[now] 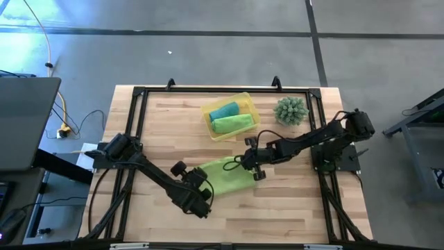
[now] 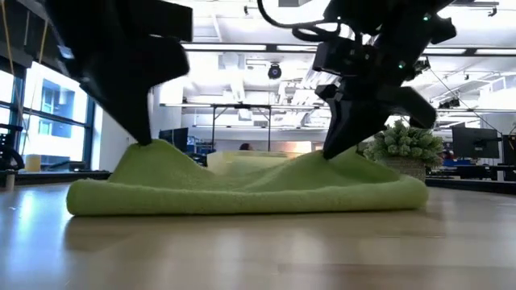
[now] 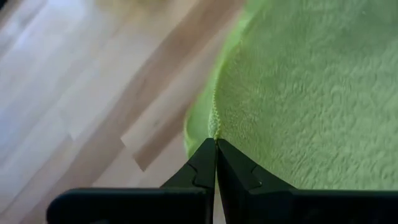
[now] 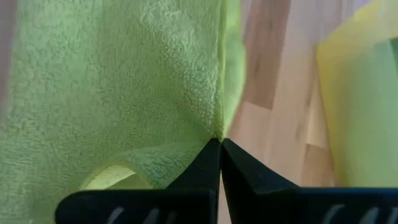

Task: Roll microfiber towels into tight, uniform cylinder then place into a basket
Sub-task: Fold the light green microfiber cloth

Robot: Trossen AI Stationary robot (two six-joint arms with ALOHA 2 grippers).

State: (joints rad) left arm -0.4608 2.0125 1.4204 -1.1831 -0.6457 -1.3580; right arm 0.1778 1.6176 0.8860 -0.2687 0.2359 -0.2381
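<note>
- My left gripper (image 1: 200,196) sits at the far-left corner of the flat lime towel (image 1: 225,175), fingers pressed fully together with the hem pinched between the tips (image 3: 215,144).
- The towel lies mid-table on the wooden tabletop (image 1: 291,208), not yet rolled. The low view shows it tented up at both pinch points and sagging between them.
- My right gripper (image 1: 258,167) is on the towel's far-right edge, jaws clamped all the way down on a fold of the cloth (image 4: 219,142).
- The yellow basket (image 1: 248,100) is further back, well apart from the towel, and already holds a teal roll (image 1: 223,111) and a lime roll (image 1: 232,124).
- The spiky plant (image 1: 291,110) stands to the right of the basket, near my right arm.
- Risk: both holds catch only the thin edge. If I pull unevenly the hem probably slips out of one pinch.
- Risk: the slack in the middle likely makes the roll loose or cone-shaped unless I tension it first.
- Risk: swinging the right arm back could clip the plant or nudge the basket.
</note>
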